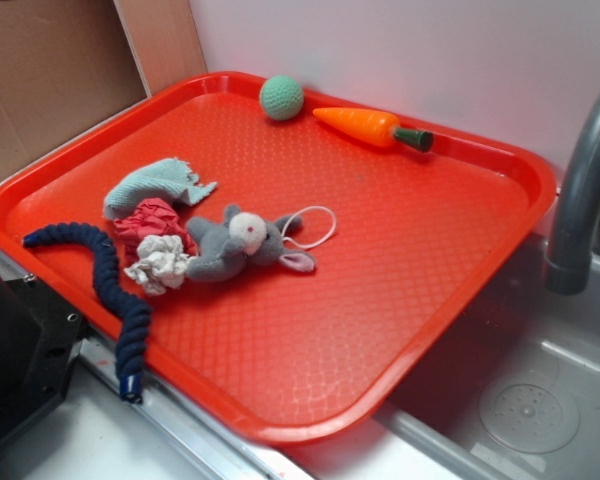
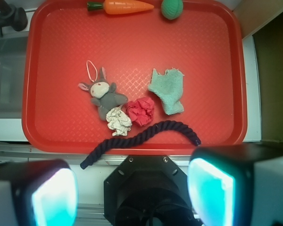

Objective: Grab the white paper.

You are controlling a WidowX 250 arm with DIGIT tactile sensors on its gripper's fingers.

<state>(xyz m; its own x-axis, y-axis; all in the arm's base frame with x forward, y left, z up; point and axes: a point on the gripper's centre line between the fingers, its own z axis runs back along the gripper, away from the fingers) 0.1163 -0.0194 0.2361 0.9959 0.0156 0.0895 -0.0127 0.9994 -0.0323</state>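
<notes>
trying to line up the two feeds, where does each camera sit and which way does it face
Exterior: off to the side, raised, angled down at the red tray beside the sink; the robot's black base shows at the left edge.
Wrist: on the arm, high up, looking straight down; the open pincer fills the bottom edge.
Shared: white paper, grey plush mouse, carrot, blue rope.

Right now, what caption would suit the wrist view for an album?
Open fingers hang above a red tray, the white paper wedged between plush mouse and red wad.
</notes>
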